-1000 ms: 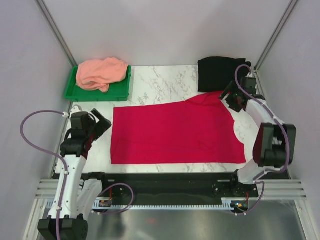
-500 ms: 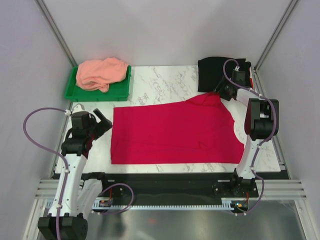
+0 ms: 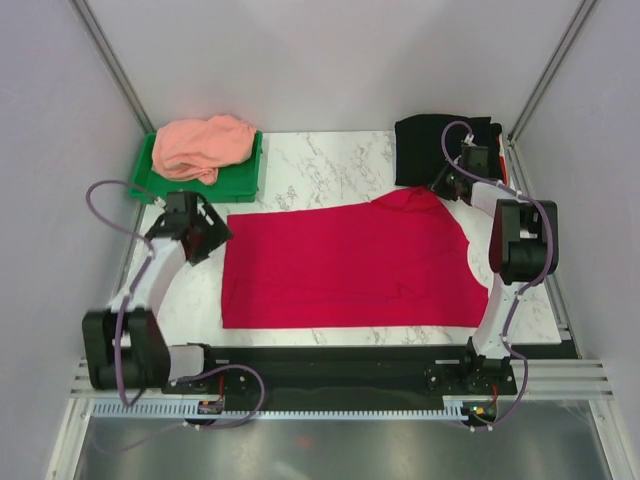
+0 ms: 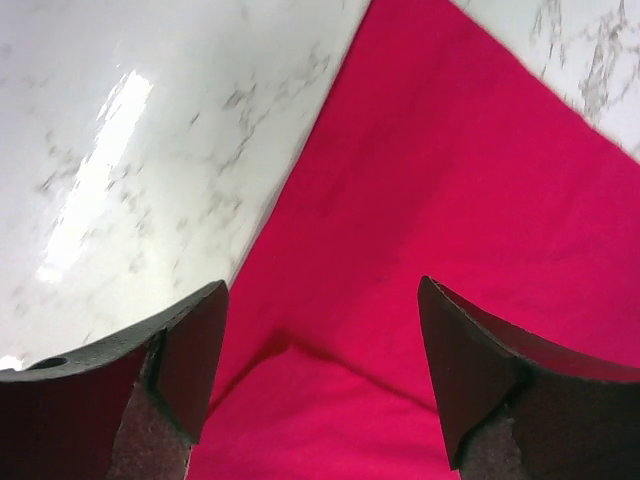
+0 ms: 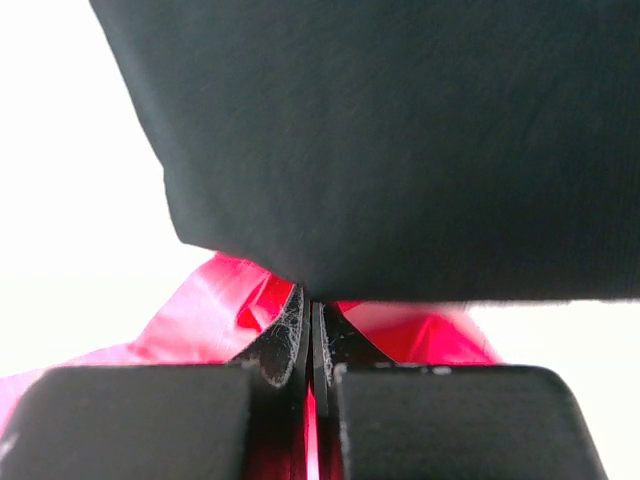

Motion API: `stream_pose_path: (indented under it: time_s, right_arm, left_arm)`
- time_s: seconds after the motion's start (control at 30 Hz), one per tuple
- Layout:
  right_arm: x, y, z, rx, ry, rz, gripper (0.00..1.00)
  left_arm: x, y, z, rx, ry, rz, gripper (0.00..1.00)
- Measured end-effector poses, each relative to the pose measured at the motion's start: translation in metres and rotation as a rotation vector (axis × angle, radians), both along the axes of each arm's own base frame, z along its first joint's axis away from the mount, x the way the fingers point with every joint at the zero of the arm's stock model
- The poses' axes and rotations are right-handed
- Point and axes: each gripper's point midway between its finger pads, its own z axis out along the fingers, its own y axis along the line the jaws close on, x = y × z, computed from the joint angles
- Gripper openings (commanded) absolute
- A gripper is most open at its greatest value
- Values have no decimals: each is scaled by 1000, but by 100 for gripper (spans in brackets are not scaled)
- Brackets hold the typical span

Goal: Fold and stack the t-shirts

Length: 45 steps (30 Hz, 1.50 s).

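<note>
The crimson-red t-shirt (image 3: pixel 350 265) lies spread flat across the middle of the marble table (image 3: pixel 320 160). My left gripper (image 3: pixel 212 236) hovers open at its far left corner; in the left wrist view the fingers (image 4: pixel 320 300) straddle a raised fold of red cloth (image 4: pixel 450 180) without pinching it. My right gripper (image 3: pixel 441 187) is at the shirt's far right corner, jaws pressed together (image 5: pixel 310 305) on bunched red cloth (image 5: pixel 200 310). The black t-shirt (image 3: pixel 425 148) lies folded just beyond it and fills the top of the right wrist view (image 5: pixel 400 130). The salmon-pink t-shirt (image 3: pixel 200 147) sits crumpled at the far left.
A green plastic tray (image 3: pixel 243 180) holds the pink shirt at the far left corner. Grey enclosure walls stand close on both sides, with slanted metal posts at the back corners. The arm bases and black rail (image 3: pixel 330 365) run along the near edge.
My left arm swung forward and inward to the red shirt's far left corner, still open. My right gripper slid to the far right corner and shut on the cloth.
</note>
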Motion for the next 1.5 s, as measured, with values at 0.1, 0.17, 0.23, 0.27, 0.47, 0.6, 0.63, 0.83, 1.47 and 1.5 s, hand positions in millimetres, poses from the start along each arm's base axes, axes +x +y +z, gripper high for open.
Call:
stream_pose_path:
  time_s: [0.1, 0.17, 0.23, 0.27, 0.47, 0.6, 0.63, 0.83, 1.47, 1.5]
  right_arm:
    - [-11, 4, 14, -7, -24, 27, 0]
    - [-17, 7, 29, -17, -51, 45, 0]
    - [-25, 9, 47, -35, -91, 65, 0]
    - [-30, 11, 54, -41, -105, 74, 0]
    - [-55, 22, 64, -27, -121, 121, 11]
    - [-62, 26, 54, -12, -91, 131, 42]
    - [-62, 27, 52, -8, -85, 135, 49]
    - [-70, 27, 27, -8, -22, 132, 74]
    - [23, -36, -15, -2, 7, 5, 76]
    - [34, -38, -14, 0, -4, 7, 76]
  left_arm:
    - [42, -1, -14, -9, 50, -13, 78]
    - [65, 0, -17, -5, 49, -17, 77]
    - [88, 4, -21, 10, 47, -17, 77]
    - [97, 6, -24, 21, 44, -13, 77]
    - [134, 14, -51, 60, 79, -9, 71]
    - [135, 15, -71, 63, 121, -12, 70]
    - [134, 15, -74, 63, 129, -12, 70]
    - [129, 16, -79, 74, 134, -7, 70]
    - [123, 12, -60, 74, 89, -13, 70]
    - [123, 12, -60, 73, 90, -13, 70]
